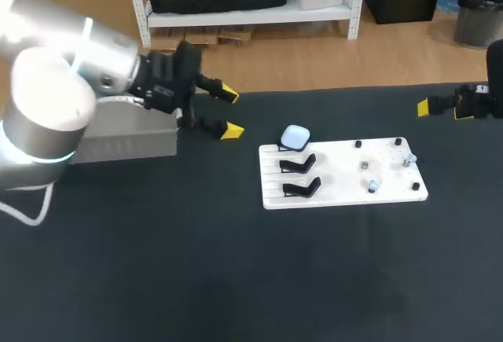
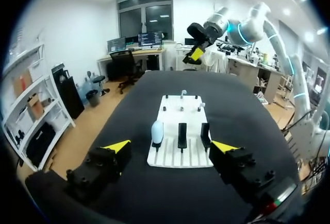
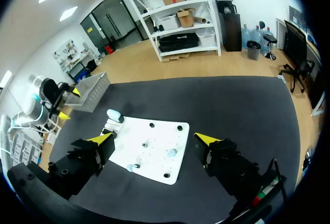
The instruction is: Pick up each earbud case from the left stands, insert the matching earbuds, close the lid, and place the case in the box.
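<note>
1. Head view. Left gripper (image 1: 230,111) above the table's (image 1: 157,279) far left part, fingers spread wide, nothing between them. Just behind it, under the arm, a grey box (image 1: 126,136). Well ahead of its tips, a white board (image 1: 346,173) with three black stands. Pale blue earbud case (image 1: 295,137) on the stand nearest the gripper's line, lid down. Other two stands (image 1: 299,163) bare. Two small earbuds (image 1: 374,185) on pegs at the board's end towards the right gripper (image 1: 428,107). Both yellow tips show there, well apart, so the spread reads as open from here.
2. Left wrist view. Left gripper (image 2: 171,145) with fingers far apart, gap empty. Just ahead, the board (image 2: 180,157), its row of stands (image 2: 181,134) on the near side. Earbud case (image 2: 157,131) upright on an end stand. Far beyond the board, raised over the table, the right gripper (image 2: 197,53).
3. Right wrist view. Right gripper (image 3: 153,138) with fingers wide apart, gripping nothing. Board (image 3: 154,139) ahead of it. Earbuds (image 3: 171,152) close ahead of the fingers. Earbud case (image 3: 114,115) at the board's far corner. Beyond that, well apart, the box (image 3: 93,86) and the left gripper (image 3: 64,103).
</note>
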{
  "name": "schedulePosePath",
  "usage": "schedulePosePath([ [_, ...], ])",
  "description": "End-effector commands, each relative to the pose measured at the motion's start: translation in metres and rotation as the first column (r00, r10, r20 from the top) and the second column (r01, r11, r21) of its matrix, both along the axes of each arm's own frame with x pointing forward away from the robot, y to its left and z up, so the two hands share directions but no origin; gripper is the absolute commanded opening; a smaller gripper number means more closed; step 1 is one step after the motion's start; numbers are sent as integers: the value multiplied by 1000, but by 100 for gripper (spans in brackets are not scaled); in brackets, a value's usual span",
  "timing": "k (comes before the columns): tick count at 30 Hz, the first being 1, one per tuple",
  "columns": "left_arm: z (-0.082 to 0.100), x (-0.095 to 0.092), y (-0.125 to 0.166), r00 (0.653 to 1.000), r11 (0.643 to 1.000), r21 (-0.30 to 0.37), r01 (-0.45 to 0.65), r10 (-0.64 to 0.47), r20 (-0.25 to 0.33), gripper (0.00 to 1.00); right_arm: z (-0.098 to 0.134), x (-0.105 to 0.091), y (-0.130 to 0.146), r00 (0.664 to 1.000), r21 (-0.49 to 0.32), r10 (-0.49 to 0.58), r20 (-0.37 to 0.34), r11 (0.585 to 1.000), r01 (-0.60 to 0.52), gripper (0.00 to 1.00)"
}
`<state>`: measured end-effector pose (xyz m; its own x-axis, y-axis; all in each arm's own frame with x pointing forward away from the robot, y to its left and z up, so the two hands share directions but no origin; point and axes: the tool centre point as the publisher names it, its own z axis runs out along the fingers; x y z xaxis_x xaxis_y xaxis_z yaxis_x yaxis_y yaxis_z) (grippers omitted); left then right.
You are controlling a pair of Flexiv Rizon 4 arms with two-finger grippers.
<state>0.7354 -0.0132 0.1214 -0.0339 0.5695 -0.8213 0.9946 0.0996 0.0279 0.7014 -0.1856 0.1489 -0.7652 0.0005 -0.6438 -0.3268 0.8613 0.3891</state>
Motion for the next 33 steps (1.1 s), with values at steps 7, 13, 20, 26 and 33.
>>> schedulePosePath([
  [7, -28, 18, -27, 983, 985, -36, 167, -169, -73, 100, 0, 0, 0, 1000, -1, 0, -1, 1000, 0, 100],
  [13, -44, 21, -32, 972, 978, -31, 206, -208, -105, 100, 0, 0, 0, 1000, -1, 0, -1, 1000, 0, 100],
  [20, -62, 22, -42, 973, 977, -1, 213, -213, -84, 100, 0, 0, 0, 1000, -1, 0, -1, 1000, 0, 100],
  [26, -71, 24, -50, 971, 975, -11, 221, -221, -86, 96, 0, 0, 0, 1000, -1, 0, -1, 1000, 0, 100],
  [33, -79, 33, -58, 972, 976, -39, 213, -216, -94, 68, 0, 0, 0, 1000, -1, 0, -1, 1000, 0, 100],
])
